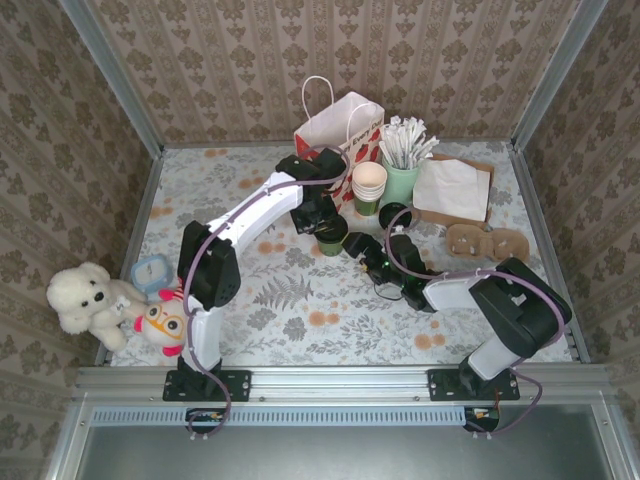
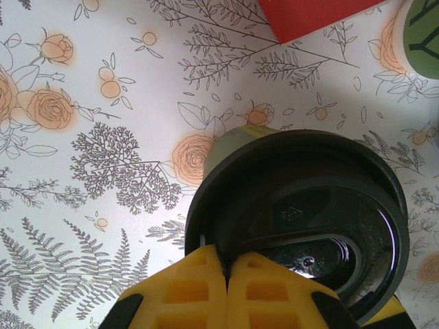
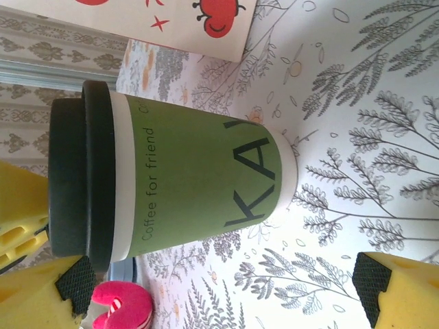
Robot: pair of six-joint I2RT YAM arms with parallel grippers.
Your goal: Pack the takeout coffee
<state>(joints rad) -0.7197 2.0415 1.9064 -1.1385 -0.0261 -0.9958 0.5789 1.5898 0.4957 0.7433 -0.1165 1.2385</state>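
Left claw (image 2: 226, 271) pressed together atop takeout coffee (image 2: 302, 205) | right claw (image 3: 219, 288) spread, facing it

Printed on takeout coffee (image 3: 199, 185): "Coffee for friend"; large "KA", rest hidden.

- The takeout coffee (image 1: 331, 238) stands upright on the table (image 1: 290, 300), near its middle.
- The paper bag (image 1: 330, 128) stands behind it.
- A stack of cups (image 1: 369, 182) is just right of the bag, and a cup of stirrers (image 1: 402, 180) is right of the stack.
- The left gripper (image 2: 226, 264) is over the edge of the coffee's lid.
- The right gripper (image 3: 223, 284) is near the coffee, on its right.
- Two plush toys (image 1: 85, 298) lie at the table's left near corner.
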